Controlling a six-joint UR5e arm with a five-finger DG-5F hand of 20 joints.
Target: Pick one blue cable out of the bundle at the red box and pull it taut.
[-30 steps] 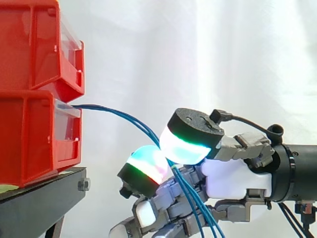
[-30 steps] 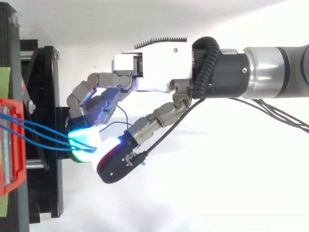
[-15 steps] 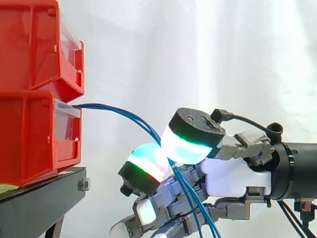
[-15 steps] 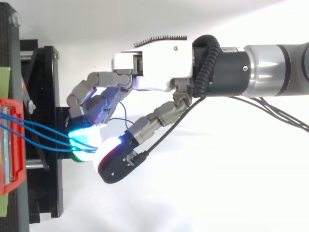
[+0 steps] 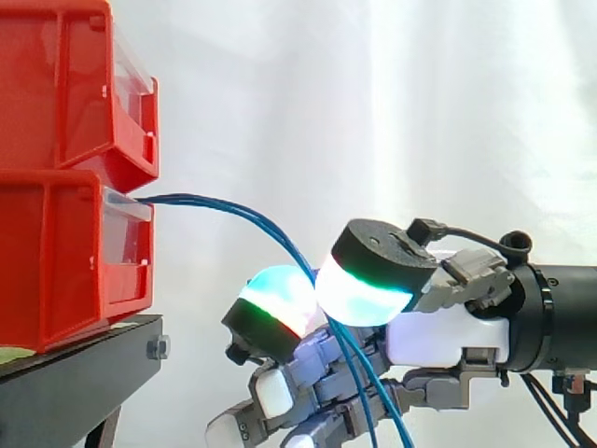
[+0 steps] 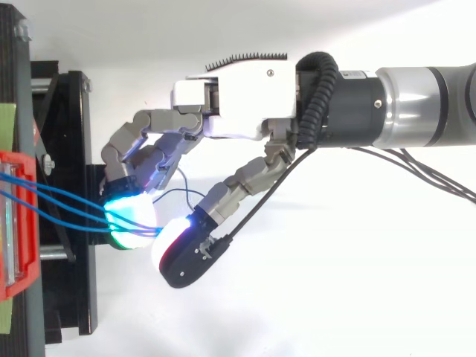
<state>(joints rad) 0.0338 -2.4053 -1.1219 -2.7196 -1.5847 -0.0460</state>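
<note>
Blue cables (image 5: 233, 210) leave the front lip of the lower red bin (image 5: 56, 252) and end up in the hand (image 6: 238, 100).

- Room: white curtain (image 5: 373, 112) behind everything, and we see a plain white floor under the top view.
- Black stand (image 5: 75, 373): it carries the two stacked bins. The lower bin's front sits close to the stand's front edge, and the upper red bin (image 5: 56, 84) sits directly on it.
- Arm (image 6: 424, 104): it comes in level from the right and hangs in the air past the stand's front edge, apart from the bins.
- Hand: its fingers are curled in and the thumb is folded across, so it pinches the blue cables between two glowing pads. The finger pad (image 6: 130, 219) is cyan-green and sits just off the stand's front edge. The thumb pad (image 5: 364, 289) is pressed up beside it.
- Obstruction: in the side view the thumb pad hides the contact point, so we can't tell how many strands are actually clamped.
- Cable look: thin and blue. Three strands are spread apart at the bin in the top view and converge at the finger pad. From the side they run out nearly level, curve down into the pinch, then drop past the palm off the bottom edge. They are bowed, not straight.
- One fine loop (image 6: 186, 195) shows between the fingers and the thumb.
</note>
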